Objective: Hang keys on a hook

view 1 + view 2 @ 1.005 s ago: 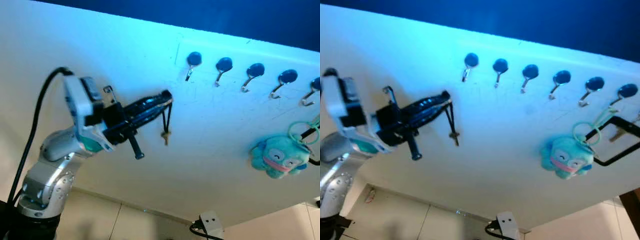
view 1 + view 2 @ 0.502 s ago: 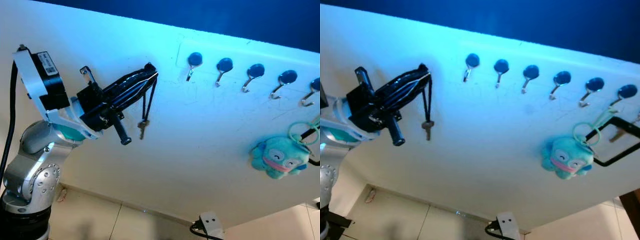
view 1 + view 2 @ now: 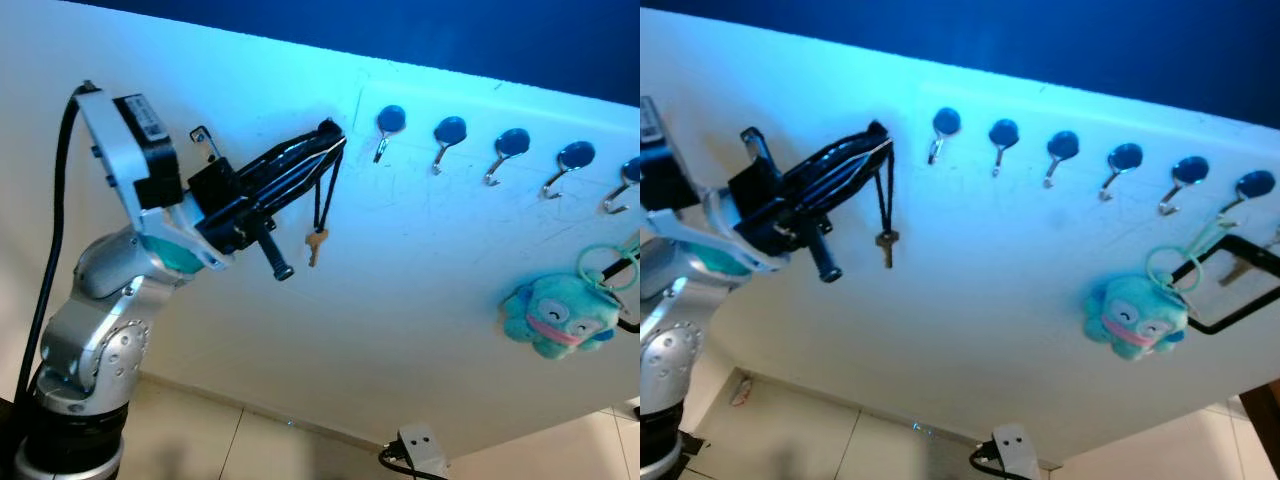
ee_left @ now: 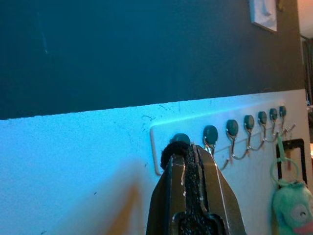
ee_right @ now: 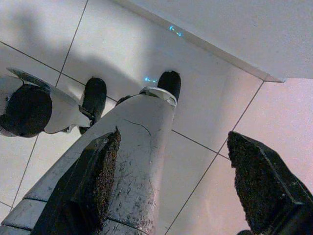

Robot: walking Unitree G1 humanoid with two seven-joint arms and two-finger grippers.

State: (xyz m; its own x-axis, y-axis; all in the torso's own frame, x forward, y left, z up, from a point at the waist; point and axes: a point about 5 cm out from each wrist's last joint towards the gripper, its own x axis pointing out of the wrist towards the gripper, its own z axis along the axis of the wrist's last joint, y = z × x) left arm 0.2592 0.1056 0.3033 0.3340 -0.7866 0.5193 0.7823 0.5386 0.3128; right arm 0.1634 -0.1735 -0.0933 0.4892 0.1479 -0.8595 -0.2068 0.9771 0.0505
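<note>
Right gripper (image 5: 176, 181) with rough black fingers (image 5: 259, 181) spread apart, silver robot leg (image 5: 132, 161), pale tiled floor (image 5: 44, 24), white wall base (image 5: 234, 29)

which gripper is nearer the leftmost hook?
Left. The left gripper holds the key cord just beside the leftmost hook; the right gripper hangs open over floor tiles.
</note>
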